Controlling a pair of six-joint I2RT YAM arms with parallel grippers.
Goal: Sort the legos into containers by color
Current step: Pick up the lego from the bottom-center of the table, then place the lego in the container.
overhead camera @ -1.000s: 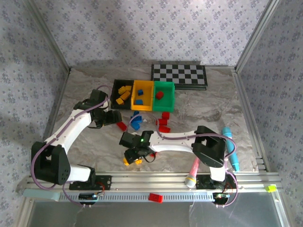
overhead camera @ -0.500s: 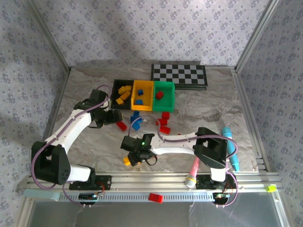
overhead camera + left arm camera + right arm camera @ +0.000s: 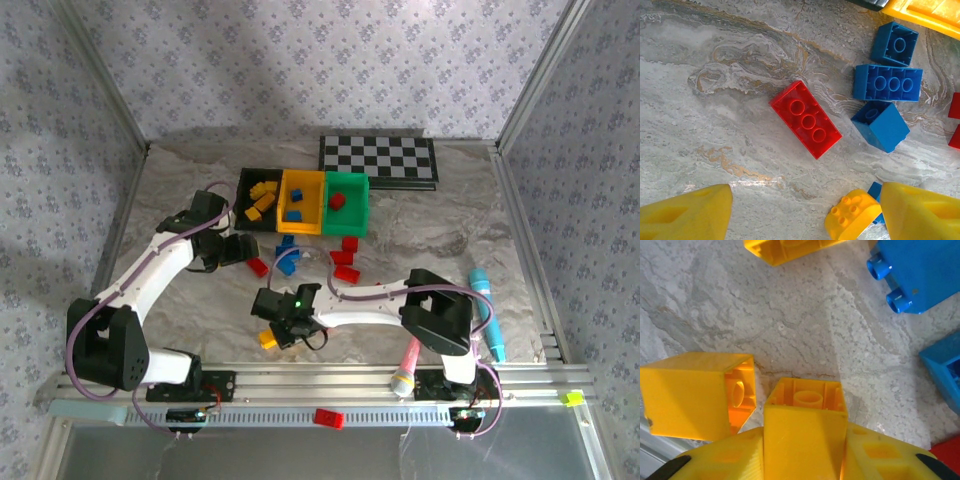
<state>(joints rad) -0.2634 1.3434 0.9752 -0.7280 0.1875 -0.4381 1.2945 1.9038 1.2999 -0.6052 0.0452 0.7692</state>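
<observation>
Right wrist view: a yellow brick (image 3: 805, 410) at lower centre of the frame, pinched between the yellow fingers (image 3: 880, 457) of the right gripper (image 3: 805, 450); a second yellow brick (image 3: 695, 395) just beside it at left; a blue brick (image 3: 925, 270) at upper right; in the left wrist view, a red brick (image 3: 806, 119) lies mid-frame, the left gripper (image 3: 805, 202) spread wide at the lower corners; overhead, three bins (image 3: 302, 212) sit side by side at upper centre.

Your top camera looks down from high above and behind the near edge, taking in the whole tabletop (image 3: 180, 200) from far off. Your left wrist camera looks down from close range on a red brick (image 3: 806, 119) left of the middle; the top view shares that red brick (image 3: 258, 266). Your right wrist camera sits closer still, looking past the right tool (image 3: 804, 432) at a yellow brick (image 3: 805, 400) toward the near edge.
</observation>
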